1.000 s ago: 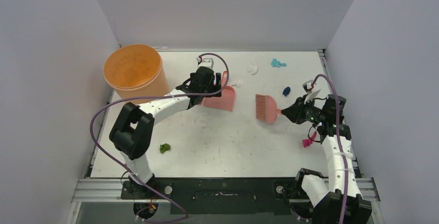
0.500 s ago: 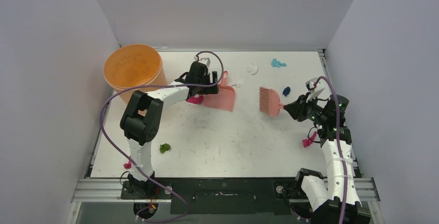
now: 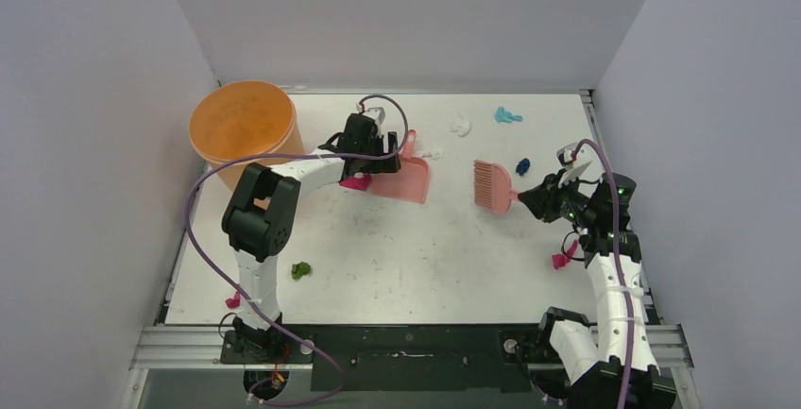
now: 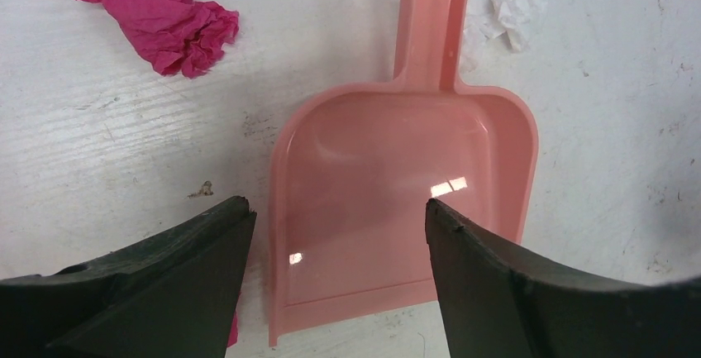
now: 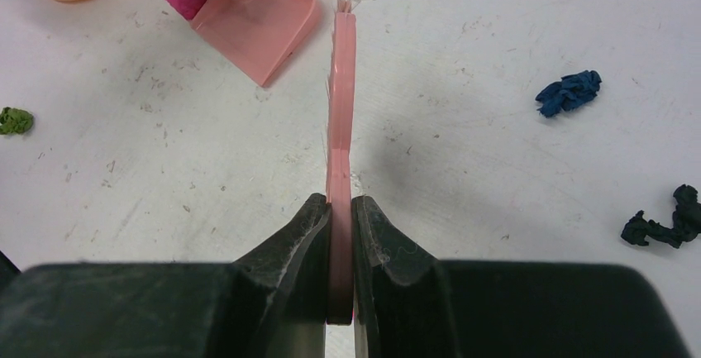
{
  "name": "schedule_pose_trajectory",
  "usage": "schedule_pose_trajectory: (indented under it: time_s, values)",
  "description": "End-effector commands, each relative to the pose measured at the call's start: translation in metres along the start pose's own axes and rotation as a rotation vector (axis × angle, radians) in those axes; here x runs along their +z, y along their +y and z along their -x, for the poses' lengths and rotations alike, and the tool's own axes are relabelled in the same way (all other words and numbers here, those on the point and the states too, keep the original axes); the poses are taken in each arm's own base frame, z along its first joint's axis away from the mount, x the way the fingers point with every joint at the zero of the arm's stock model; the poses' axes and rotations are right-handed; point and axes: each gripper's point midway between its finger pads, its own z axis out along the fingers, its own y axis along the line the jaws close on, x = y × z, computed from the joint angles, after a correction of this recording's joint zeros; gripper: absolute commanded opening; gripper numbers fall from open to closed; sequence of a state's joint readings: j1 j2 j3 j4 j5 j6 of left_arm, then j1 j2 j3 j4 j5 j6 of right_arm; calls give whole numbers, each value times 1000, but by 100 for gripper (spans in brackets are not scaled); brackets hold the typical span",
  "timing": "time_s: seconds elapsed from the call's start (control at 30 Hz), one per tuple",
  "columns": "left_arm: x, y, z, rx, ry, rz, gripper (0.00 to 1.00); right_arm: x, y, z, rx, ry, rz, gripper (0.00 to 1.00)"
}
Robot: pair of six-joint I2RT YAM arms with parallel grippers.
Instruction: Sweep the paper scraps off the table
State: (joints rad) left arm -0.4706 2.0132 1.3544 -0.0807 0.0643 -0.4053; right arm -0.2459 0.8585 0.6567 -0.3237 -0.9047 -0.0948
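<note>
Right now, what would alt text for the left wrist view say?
The open left gripper hovers over an empty pink dustpan lying flat on the white table, handle pointing away. A magenta paper wad lies upper left, a white paper wad right of the handle.

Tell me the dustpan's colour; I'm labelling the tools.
Pale pink. The dustpan shows best in the left wrist view.
</note>
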Motion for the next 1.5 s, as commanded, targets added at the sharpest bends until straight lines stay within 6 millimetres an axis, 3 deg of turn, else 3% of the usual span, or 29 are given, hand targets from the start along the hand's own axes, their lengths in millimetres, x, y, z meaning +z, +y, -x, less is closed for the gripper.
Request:
schedule_pose_trajectory:
  time_s: [0.0, 0.2, 0.37, 0.53, 0.57, 0.63, 0.73, 0.9, 1.03, 1.2, 1.47]
  values:
    - [3, -12, 10, 30, -45, -48, 73, -5, 1, 17, -74, -55, 1, 5]
    - [-4, -40, -9, 85, -19, -84, 72, -7, 2, 18, -79, -61, 3, 5]
    - [-19, -86, -50, 158, 33, -118, 70, -7, 3, 20, -81, -63, 10, 5]
    - [-63, -117, -97, 143, 76, -91, 70, -10, 6, 22, -94, -67, 12, 5]
    - [-81, -133, -99, 133, 45, -144, 70, -10, 6, 22, -100, -66, 10, 5]
    - [-101, -136, -106, 115, -12, -165, 70, -12, 3, 24, -109, -68, -11, 5]
    - [-121, -125, -80, 63, -114, -108, 70, -11, 0, 24, -106, -69, -20, 5]
    - [-120, -98, -32, 39, -233, 34, 70, -11, 1, 23, -103, -61, -14, 5]
    - [-97, -86, 1, -19, -251, 62, 73, -13, 1, 23, -114, -66, -23, 5]
    - [-67, -96, 32, -54, -302, -63, 75, -15, -1, 24, -121, -70, -36, 5]
    - [-21, -99, 47, -8, -309, -66, 74, -12, -2, 21, -114, -58, -29, 5]
